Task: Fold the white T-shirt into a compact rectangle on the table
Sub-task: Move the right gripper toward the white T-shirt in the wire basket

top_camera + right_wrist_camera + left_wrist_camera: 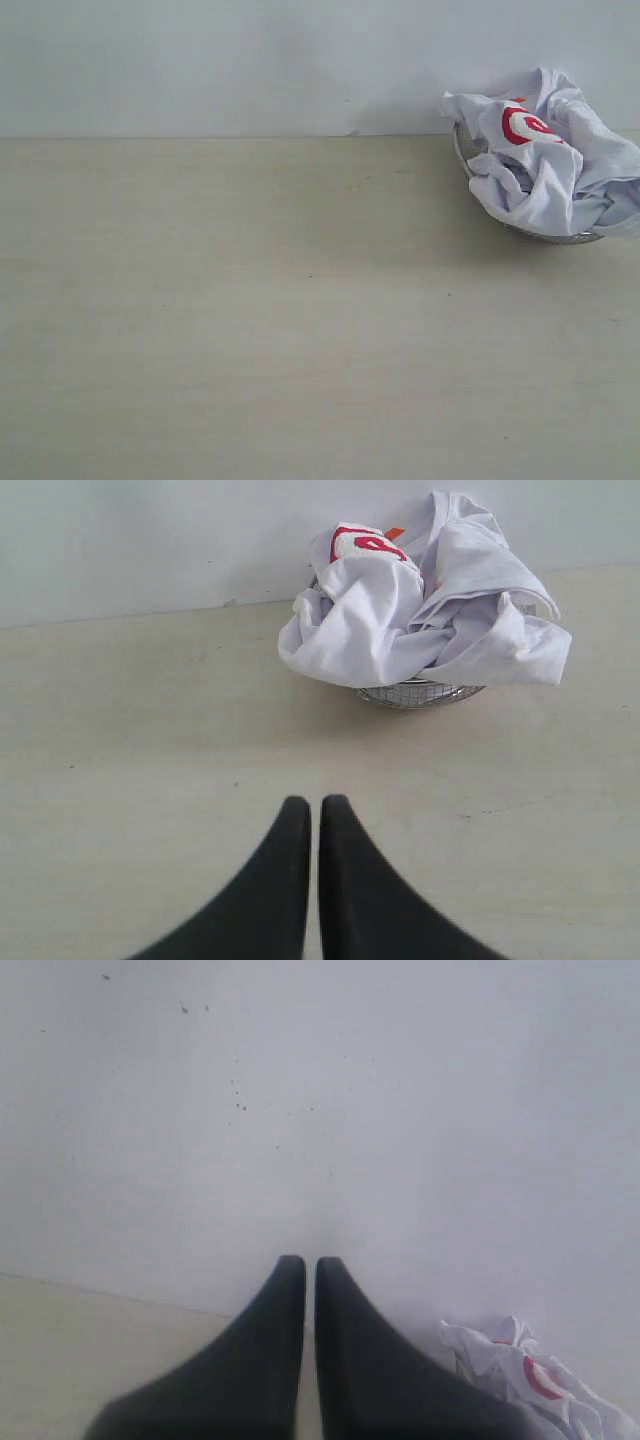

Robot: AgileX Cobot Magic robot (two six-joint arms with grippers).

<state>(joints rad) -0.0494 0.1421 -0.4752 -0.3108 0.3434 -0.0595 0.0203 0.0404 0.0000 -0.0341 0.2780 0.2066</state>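
The white T-shirt (548,150) lies crumpled in a heap in a round wire-mesh basket at the table's far right, its red banner showing on top. It also shows in the right wrist view (420,610) and at the edge of the left wrist view (530,1375). The pale beige table (250,320) fills most of the exterior view. Neither arm appears in the exterior view. My left gripper (310,1265) is shut with nothing in it, held well off from the shirt. My right gripper (314,805) is shut and empty too, over bare tabletop some way short of the basket.
The wire-mesh basket (545,236) (415,694) holds the shirt, which spills over its rim. A plain pale wall (250,60) runs along the table's far edge.
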